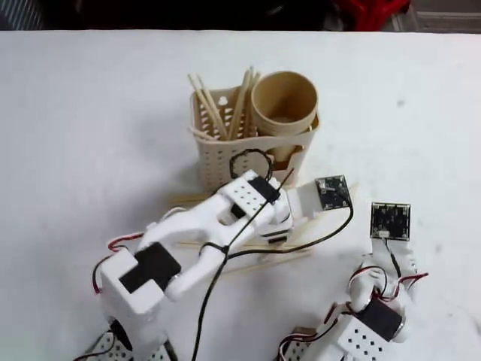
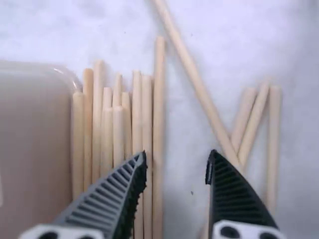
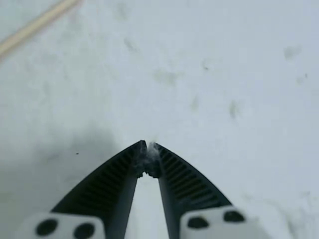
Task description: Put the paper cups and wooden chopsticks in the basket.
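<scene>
We see the basket (image 1: 225, 162) standing near the middle of the table (image 1: 90, 113). In the high view, its left part holds several chopsticks (image 1: 212, 111) standing on end and leaning. Its right part holds stacked cups (image 1: 284, 101), upright with the mouth open upward.

The left gripper (image 2: 177, 162) hangs just in front of the basket, jaws spread apart and holding nothing. Below it, loose chopsticks (image 2: 134, 124) lie flat on the table. One bundle lies side by side just beside the basket's wall, and others fan out nearby.

The right gripper (image 3: 148, 152) sits apart over bare table, jaws pressed together on nothing. A stray chopstick (image 3: 35, 25) lies farther off.
</scene>
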Action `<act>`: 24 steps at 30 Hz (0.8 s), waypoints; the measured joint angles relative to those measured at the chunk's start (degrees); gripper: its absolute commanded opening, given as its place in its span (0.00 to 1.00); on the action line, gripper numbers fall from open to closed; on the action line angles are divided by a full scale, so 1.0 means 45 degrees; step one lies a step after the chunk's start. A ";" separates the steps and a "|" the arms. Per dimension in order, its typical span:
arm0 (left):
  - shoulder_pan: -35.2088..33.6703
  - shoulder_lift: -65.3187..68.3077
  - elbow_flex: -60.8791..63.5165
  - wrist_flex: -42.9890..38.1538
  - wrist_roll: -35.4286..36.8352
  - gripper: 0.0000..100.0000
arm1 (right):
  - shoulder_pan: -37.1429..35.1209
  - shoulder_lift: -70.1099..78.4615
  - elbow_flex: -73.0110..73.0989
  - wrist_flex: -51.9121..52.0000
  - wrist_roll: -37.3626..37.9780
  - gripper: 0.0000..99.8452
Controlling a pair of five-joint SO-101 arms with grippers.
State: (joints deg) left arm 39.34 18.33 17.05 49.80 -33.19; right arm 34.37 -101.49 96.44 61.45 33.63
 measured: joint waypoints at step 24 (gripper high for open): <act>-0.1289 -0.2383 0.0860 0.5665 -0.2891 0.13 | 0.0000 0.0000 0.0000 0.0000 0.0000 0.02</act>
State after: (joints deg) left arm 33.54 7.60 20.92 75.30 -46.20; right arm 34.37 -101.49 96.44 61.45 33.63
